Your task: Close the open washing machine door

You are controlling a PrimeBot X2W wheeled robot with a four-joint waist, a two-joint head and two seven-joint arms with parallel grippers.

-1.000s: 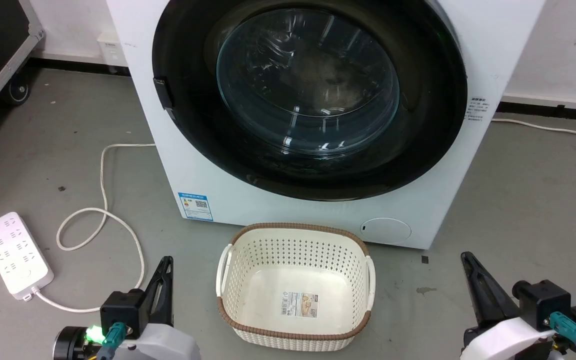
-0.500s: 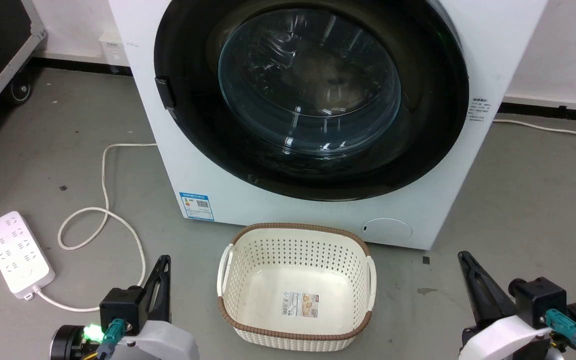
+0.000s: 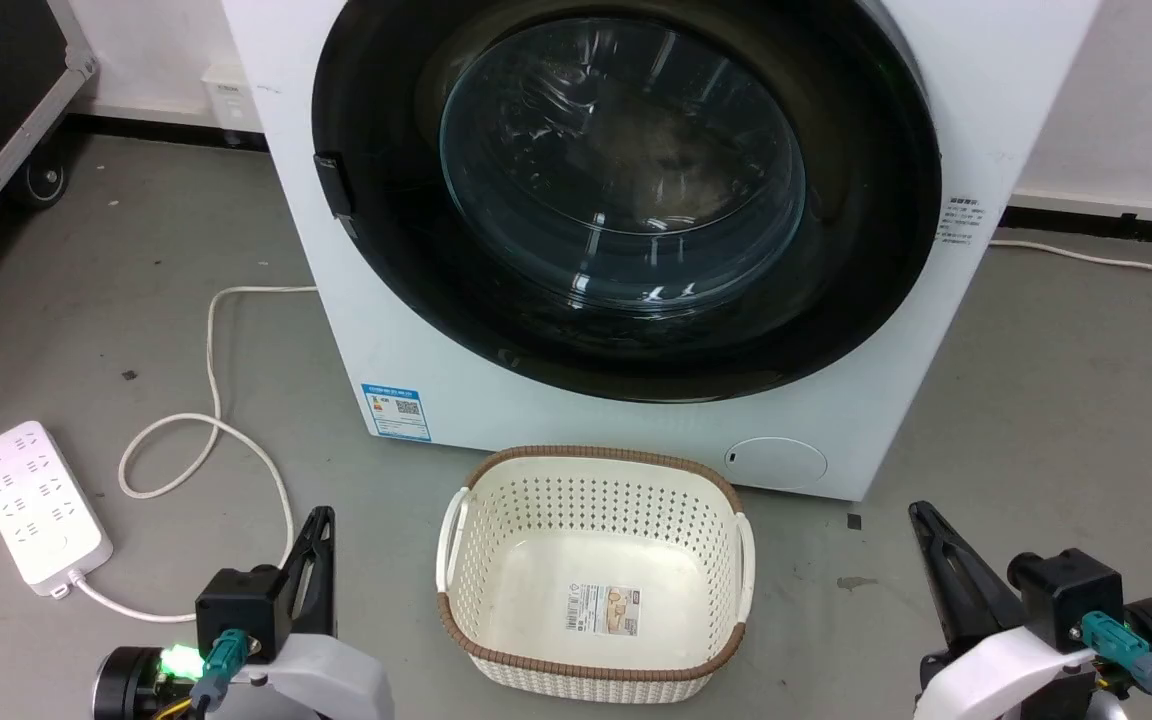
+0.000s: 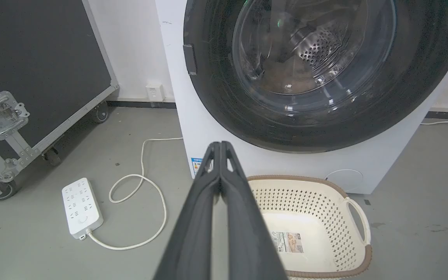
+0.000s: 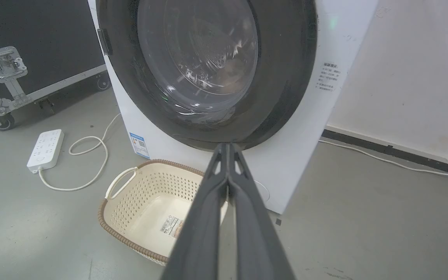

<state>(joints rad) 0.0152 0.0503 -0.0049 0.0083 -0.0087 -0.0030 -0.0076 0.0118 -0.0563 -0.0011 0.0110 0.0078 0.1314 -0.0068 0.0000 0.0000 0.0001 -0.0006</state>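
Washing machine door [image 3: 626, 200] is at 12 o'clock in head view and looks flat on the white machine [image 3: 436, 380] front. L gripper [image 3: 319, 525] at 7, R gripper [image 3: 924, 520] at 5, both w/ fingers pressed together, holding nothing. Basket [image 3: 591, 452] at 6, btw them.

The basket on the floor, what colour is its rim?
Brown rim on a cream basket with holes; the head view shows it best.

A cream basket [image 3: 596, 505] stands on the floor just near of the washing machine door [image 3: 626, 170]. A power strip [image 3: 36, 500] and looped cord [image 3: 212, 345] lie left, and bare floor [image 3: 1056, 400] opens right.
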